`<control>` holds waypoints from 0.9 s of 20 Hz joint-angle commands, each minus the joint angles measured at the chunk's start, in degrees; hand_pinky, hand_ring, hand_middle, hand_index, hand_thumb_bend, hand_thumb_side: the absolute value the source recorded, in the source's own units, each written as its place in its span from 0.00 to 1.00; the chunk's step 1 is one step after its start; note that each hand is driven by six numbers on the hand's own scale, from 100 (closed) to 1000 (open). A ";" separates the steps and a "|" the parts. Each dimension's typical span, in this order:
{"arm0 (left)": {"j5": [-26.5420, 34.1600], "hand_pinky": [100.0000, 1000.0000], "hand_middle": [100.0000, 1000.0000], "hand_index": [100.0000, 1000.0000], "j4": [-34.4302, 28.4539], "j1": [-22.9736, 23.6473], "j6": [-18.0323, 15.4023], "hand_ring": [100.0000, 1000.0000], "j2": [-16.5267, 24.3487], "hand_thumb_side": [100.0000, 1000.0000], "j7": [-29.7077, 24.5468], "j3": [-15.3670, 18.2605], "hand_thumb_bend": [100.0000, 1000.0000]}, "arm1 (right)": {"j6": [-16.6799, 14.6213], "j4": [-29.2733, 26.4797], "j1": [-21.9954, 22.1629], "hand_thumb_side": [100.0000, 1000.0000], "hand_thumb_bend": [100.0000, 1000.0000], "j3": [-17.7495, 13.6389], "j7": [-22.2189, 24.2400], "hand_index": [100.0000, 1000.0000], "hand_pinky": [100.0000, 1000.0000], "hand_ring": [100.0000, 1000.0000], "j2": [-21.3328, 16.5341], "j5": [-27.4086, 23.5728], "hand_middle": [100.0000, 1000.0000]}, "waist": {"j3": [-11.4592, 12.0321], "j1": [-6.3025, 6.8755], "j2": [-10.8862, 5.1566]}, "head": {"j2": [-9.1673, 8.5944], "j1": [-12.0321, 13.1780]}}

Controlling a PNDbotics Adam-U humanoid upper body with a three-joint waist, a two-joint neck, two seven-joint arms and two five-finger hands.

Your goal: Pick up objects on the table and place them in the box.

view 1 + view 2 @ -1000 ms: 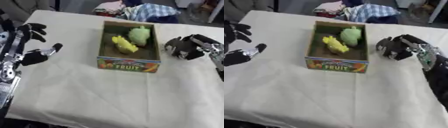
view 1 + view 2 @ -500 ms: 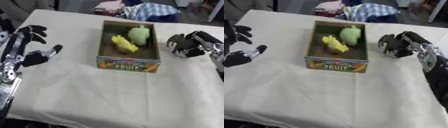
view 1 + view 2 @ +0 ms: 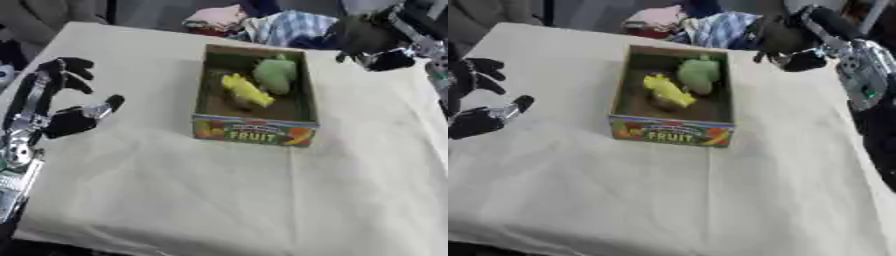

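Though blurred, right hand (image 3: pixel 785 42) looks curled, but whether it holds anything cannot be told; left hand (image 3: pixel 61 102) open.

The right hand (image 3: pixel 785 42), at about one o'clock from the box (image 3: pixel 254 131), is blurred; its fingers look curled, but whether they hold anything cannot be told. Its arm is cut off by the right edge. The left hand (image 3: pixel 66 97), at nine o'clock, loses its arm to the left edge, and in the right eye view part of the hand too. The yellow thing (image 3: pixel 246 90) and green thing (image 3: pixel 276 73) in the box are too soft to identify. The cloth heap (image 3: pixel 262 22) at twelve o'clock is cut by the top edge.
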 commanded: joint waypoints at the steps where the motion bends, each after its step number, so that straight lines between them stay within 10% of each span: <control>1: -0.32 0.66 0.51 0.70 -0.49 -0.45 -0.23 0.47 0.42 0.11 -0.52 0.05 0.56 | -0.83 -1.93 -3.41 0.20 0.16 1.38 2.52 0.45 0.55 0.38 2.40 -0.48 0.33 | 0.31 0.12 -1.04 | 0.29 -0.53; 11: -0.19 0.66 0.50 0.70 -1.79 -1.52 -0.65 0.47 -0.67 0.10 -0.89 -0.33 0.54 | -1.12 9.08 -5.95 0.28 0.15 1.00 3.59 0.51 0.56 0.43 14.97 10.19 0.39 | 2.84 0.70 -0.70 | 0.29 -2.81; 18: 0.02 0.66 0.51 0.70 -1.76 -1.71 -0.61 0.47 -1.23 0.11 -1.11 -0.44 0.52 | 1.30 16.27 -4.99 0.37 0.20 -2.07 -0.99 0.71 0.60 0.55 17.17 17.89 0.52 | 3.54 1.01 -0.33 | 0.15 -3.24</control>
